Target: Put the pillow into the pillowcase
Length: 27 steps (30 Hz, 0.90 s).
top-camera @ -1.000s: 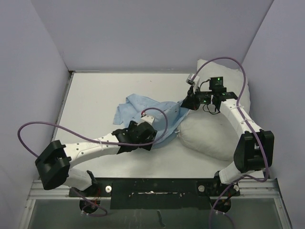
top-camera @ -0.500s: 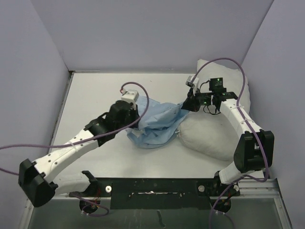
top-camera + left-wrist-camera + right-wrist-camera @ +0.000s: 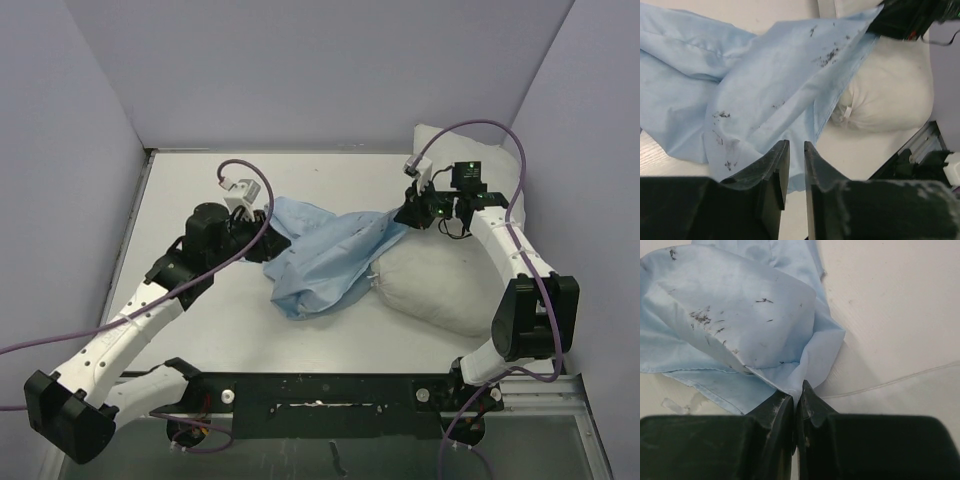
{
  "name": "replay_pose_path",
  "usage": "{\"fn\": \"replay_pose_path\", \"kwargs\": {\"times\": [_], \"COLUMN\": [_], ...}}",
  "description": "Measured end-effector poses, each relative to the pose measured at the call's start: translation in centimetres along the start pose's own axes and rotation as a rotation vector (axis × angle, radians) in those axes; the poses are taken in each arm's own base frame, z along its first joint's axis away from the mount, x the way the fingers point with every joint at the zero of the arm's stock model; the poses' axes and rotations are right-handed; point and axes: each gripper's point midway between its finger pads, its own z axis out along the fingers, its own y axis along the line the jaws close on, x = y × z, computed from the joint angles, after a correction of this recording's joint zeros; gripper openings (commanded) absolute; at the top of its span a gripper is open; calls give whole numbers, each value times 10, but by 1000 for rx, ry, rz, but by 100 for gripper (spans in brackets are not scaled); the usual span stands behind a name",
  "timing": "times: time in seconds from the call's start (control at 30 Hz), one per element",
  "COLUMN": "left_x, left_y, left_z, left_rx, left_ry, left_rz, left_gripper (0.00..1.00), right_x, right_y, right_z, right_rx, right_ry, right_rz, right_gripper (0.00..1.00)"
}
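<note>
The right gripper (image 3: 797, 390) pinches a pillowcase (image 3: 320, 250) corner up beside the pillow (image 3: 440, 290), likely to open it; the left gripper (image 3: 794, 147) is nearly closed, its hold unclear.

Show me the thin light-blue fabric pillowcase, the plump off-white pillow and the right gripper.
The light-blue fabric pillowcase (image 3: 325, 255): top view, its wrinkled middle.
The plump off-white pillow (image 3: 440, 290): top view, its bare front.
The right gripper (image 3: 796, 392): right wrist view, between fingertips shut on a pillowcase fold.

One pillow (image 3: 445, 290) and one pillowcase (image 3: 325, 255) lie on a single surface (image 3: 190, 190). There are two end effectors: the left end effector (image 3: 266, 226) and the right end effector (image 3: 403, 213). Purple cables (image 3: 480, 125) show.
</note>
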Motion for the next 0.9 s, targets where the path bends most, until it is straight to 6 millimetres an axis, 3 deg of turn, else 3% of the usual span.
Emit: {"fn": "replay_pose_path", "kwargs": {"times": [0.13,0.2,0.27,0.33,0.43,0.6,0.67,0.73,0.77,0.83,0.9], "left_x": [46,83,126,153,159,169,179,189,192,190,175], "left_y": [-3,-14,-29,-30,-13,12,25,38,42,45,39], "left_z": [9,12,10,6,12,45,58,68,71,73,75], "left_rx": [34,47,85,98,32,-106,-174,-233,-257,-290,-301], "left_ry": [107,171,230,268,271,301,335,369,380,391,367], "left_rz": [59,182,349,472,561,602,615,623,623,631,630], "left_gripper": [64,77,80,80,80,80,69,41,33,19,10], "right_x": [-3,-4,-5,-6,-6,-7,-7,-7,-7,-7,-7], "right_y": [3,6,8,11,12,13,14,14,14,15,16], "right_z": [2,3,4,5,5,5,5,5,5,5,5], "right_rx": [-15,-26,-35,-46,-53,-57,-59,-63,-64,-69,-74], "right_ry": [-10,-13,-16,-19,-22,-24,-25,-27,-28,-30,-31], "right_rz": [-5,-8,-12,-15,-17,-19,-18,-18,-18,-18,-19], "right_gripper": [5,4,4,4,4,4,4,4,4,3,2]}}
